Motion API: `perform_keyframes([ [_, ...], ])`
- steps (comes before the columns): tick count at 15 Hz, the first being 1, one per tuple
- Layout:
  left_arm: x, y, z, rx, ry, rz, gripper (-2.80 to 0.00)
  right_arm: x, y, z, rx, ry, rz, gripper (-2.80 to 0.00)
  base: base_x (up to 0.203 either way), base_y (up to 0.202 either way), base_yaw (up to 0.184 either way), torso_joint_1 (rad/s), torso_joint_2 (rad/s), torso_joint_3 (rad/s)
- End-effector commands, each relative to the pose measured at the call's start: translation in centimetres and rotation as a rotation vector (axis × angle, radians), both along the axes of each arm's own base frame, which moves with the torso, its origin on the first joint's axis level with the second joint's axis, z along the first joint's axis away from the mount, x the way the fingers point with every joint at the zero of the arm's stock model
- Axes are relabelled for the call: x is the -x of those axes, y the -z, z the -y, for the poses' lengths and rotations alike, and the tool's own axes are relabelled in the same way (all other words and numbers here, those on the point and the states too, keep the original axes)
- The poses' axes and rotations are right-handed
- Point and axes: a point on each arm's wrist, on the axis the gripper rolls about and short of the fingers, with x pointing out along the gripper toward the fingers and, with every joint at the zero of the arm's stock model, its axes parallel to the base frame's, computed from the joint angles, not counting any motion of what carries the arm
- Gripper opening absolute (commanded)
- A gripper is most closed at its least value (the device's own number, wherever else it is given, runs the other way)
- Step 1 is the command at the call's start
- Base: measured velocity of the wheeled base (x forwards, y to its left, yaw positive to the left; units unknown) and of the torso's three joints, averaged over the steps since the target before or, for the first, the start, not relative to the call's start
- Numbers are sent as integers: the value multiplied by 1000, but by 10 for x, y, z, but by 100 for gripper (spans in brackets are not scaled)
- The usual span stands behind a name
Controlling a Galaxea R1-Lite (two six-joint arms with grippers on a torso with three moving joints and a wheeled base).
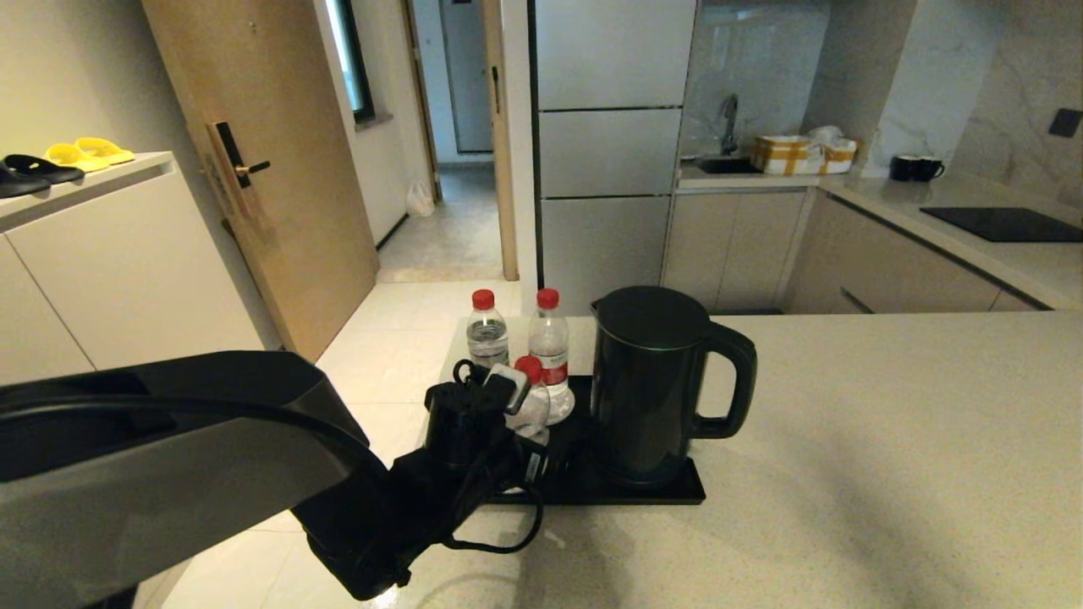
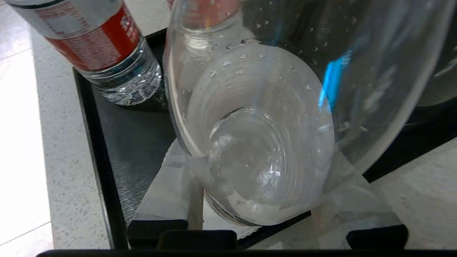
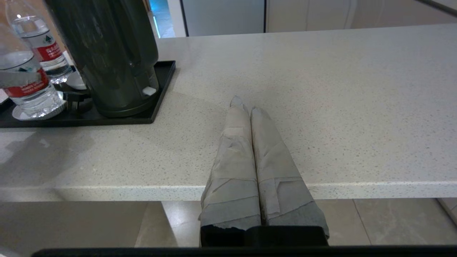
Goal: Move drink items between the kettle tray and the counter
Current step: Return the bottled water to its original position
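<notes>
Three clear water bottles with red caps stand at the left end of the black kettle tray [image 1: 668,491], beside the black kettle [image 1: 651,381]. My left gripper [image 1: 508,393] is shut on the nearest bottle [image 1: 531,397]. In the left wrist view that bottle [image 2: 257,142] fills the space between the taped fingers [image 2: 167,192], its base over a white dish. The other two bottles [image 1: 488,330] [image 1: 550,347] stand behind it. My right gripper [image 3: 242,103] is shut and empty over the front edge of the beige counter [image 3: 321,89].
The kettle's handle [image 1: 728,381] points right. A black cooktop [image 1: 1003,224] and black mugs [image 1: 918,167] are on the far counter. A white cabinet with slippers [image 1: 68,161] stands at the left. The counter's left edge drops to the floor beside the tray.
</notes>
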Motion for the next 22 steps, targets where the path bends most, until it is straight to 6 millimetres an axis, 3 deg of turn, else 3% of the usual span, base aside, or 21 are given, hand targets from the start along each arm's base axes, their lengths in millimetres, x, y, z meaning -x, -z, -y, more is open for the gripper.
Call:
perform_keyframes([
  [1, 0, 3, 2, -4, 6, -3, -280, 0, 0, 0, 0, 0, -3, -280, 0, 0, 0, 0, 0, 0],
  [3, -1, 4, 4, -10, 7, -11, -280, 0, 0, 0, 0, 0, -3, -280, 0, 0, 0, 0, 0, 0],
  [4, -2, 3, 6, -8, 9, -9, 0, 0, 0, 0, 0, 0, -1, -280, 0, 0, 0, 0, 0, 0],
  [10, -5, -4, 8, 12, 8, 17, 0, 0, 0, 0, 0, 0, -3, -280, 0, 0, 0, 0, 0, 0],
  [16, -6, -23, -1, 37, -13, 51, 0, 0, 0, 0, 0, 0, -3, -280, 0, 0, 0, 0, 0, 0],
  [22, 29, -54, -28, 50, -11, 66, 0, 0, 0, 0, 0, 0, -3, -280, 0, 0, 0, 0, 0, 0],
])
